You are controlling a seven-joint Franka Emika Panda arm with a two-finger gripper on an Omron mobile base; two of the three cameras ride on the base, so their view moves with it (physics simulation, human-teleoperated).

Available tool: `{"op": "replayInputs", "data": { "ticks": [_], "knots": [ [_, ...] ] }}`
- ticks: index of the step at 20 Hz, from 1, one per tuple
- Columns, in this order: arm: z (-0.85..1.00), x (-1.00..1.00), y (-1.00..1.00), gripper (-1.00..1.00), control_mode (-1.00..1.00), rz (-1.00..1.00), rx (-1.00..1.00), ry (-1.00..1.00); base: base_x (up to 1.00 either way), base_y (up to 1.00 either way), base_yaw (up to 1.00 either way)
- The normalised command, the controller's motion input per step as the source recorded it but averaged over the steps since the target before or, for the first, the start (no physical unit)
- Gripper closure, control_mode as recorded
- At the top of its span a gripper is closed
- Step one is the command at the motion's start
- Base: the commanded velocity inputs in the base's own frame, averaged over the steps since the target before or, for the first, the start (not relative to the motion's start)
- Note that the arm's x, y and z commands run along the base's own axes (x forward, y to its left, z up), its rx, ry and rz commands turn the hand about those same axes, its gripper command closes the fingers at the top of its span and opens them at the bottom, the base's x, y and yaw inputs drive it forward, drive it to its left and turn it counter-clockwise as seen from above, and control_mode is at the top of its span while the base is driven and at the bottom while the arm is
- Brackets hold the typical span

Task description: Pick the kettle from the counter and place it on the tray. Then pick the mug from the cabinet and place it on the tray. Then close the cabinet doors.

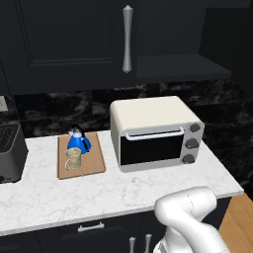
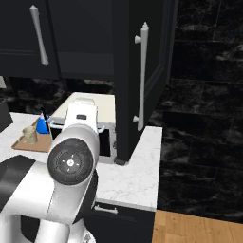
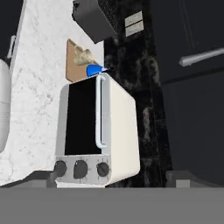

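Cabinet doors [image 2: 142,78] hang over a white marble counter [image 1: 123,190], which is nearest to the viewer, with dark drawers [image 1: 91,228] and small silver handles below its front edge. From the right base view, the right-hand door stands swung open, edge-on, its long silver bar handle facing the camera; the left-hand door [image 1: 74,39] looks shut, flat against the black cabinet [image 1: 183,66]. On the counter a white toaster oven [image 1: 155,132] sits to the right, with a dark glass front, a bar handle and three knobs down its side. Just to its left lies the light-brown wooden tray [image 1: 94,165]. On the tray the beige mug [image 1: 73,159] stands upright at the near side, and the small blue kettle [image 1: 78,141] with its black handle stands right behind it, the two close together or touching. A dark appliance [image 1: 10,150] sits at the far left of the counter. Behind everything runs a black marbled backsplash [image 1: 64,111]. The gripper's fingertips are barely visible at the bottom of the hand view, above the toaster oven; the jaws are spread wide and hold nothing.
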Motion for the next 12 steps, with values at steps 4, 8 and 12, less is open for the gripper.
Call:
{"op": "replayInputs", "data": {
  "ticks": [4,8,12],
  "knots": [
    [-0.89,-1.0,-0.42,-1.0,-1.0,0.0,0.01,-0.34,0.0,0.0,0.0],
    [-0.94,-0.59,-0.52,-1.0,-1.0,0.0,0.0,-0.23,0.0,0.0,0.0],
    [-0.18,-0.34,-0.97,-1.0,-1.0,0.0,0.11,-0.26,0.0,0.0,0.0]
  ]
}}
